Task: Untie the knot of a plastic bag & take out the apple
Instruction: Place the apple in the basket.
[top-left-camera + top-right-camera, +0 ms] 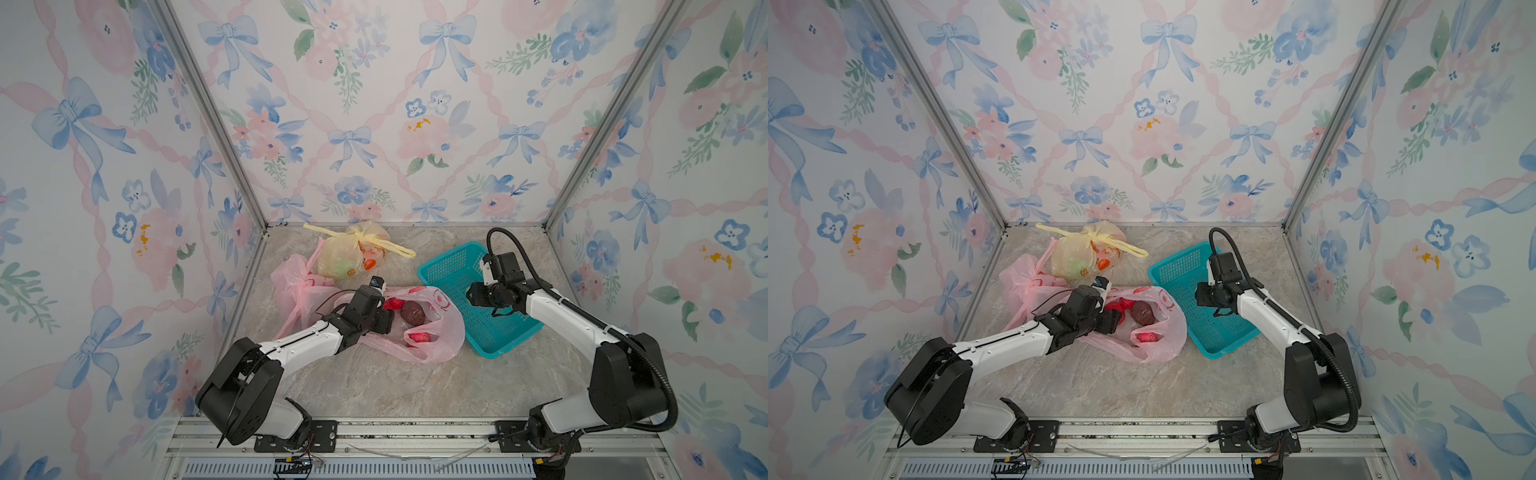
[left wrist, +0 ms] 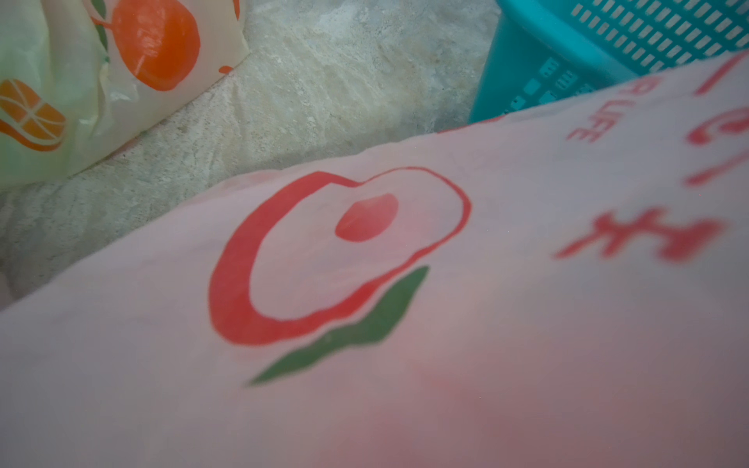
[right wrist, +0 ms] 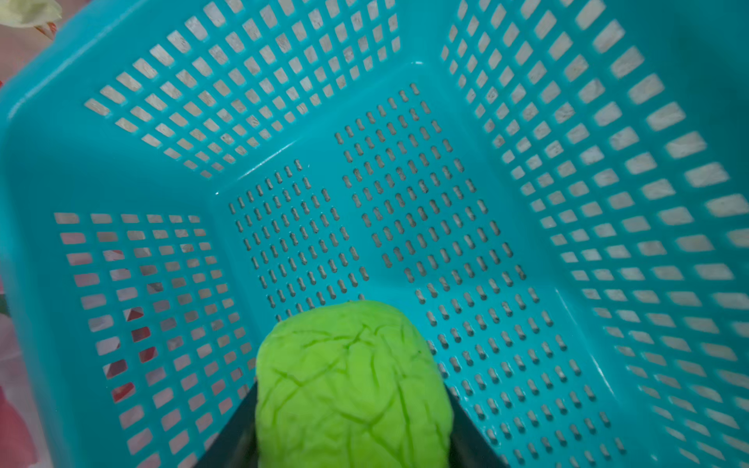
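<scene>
The pink bag [image 1: 444,328] lies open and slack just beside the teal basket [image 1: 446,266]. Red net-wrapped fruit [image 1: 417,336] and a dark round piece [image 1: 412,312] show in its mouth. The film looks thin, light and slippery, likely to slide rather than lift, so a rim or handle loop seems the surest place to take hold. The round fruit would want a grip across its middle.

Over the basket's floor, the right gripper [image 3: 350,399] is clamped on a veined green lump [image 3: 348,356] that looks squashy; whether it is the apple cannot be told. The left gripper [image 1: 376,291] sits at the bag's mouth, on the side away from the basket, and its jaw spread cannot be made out.

Farther from the basket, a yellow bag [image 1: 353,253] lies knotted beside a second, bunched pink bag [image 1: 295,282].
</scene>
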Controlling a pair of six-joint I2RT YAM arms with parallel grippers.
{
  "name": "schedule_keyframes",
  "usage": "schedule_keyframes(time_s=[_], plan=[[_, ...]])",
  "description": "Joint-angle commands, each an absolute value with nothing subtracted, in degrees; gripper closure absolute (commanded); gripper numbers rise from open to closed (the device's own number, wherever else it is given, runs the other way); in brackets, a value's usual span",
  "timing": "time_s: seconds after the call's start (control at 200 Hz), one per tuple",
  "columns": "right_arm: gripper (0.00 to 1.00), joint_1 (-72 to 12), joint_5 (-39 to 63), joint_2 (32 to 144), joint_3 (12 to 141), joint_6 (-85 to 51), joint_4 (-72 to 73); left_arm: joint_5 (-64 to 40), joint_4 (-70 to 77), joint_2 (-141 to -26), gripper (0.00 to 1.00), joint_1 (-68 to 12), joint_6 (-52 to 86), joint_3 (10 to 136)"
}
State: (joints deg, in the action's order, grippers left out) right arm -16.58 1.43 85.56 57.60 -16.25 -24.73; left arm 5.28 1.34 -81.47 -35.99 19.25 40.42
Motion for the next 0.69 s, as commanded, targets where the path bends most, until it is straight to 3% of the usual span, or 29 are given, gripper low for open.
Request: schedule_keyframes(time_s=[0.0,0.69], plan=[[0.52,-16.2,1.8,86.5,57.8,-15.1,-24.5,7.1,2.9,-82.9,0.25,-36.3,18.1,43.7],[0.5,-15.9,1.2,93.0,59.2,-14.4,-24.4,6.7,0.1,-89.4,0.26,-36.4,18.9,46.2]])
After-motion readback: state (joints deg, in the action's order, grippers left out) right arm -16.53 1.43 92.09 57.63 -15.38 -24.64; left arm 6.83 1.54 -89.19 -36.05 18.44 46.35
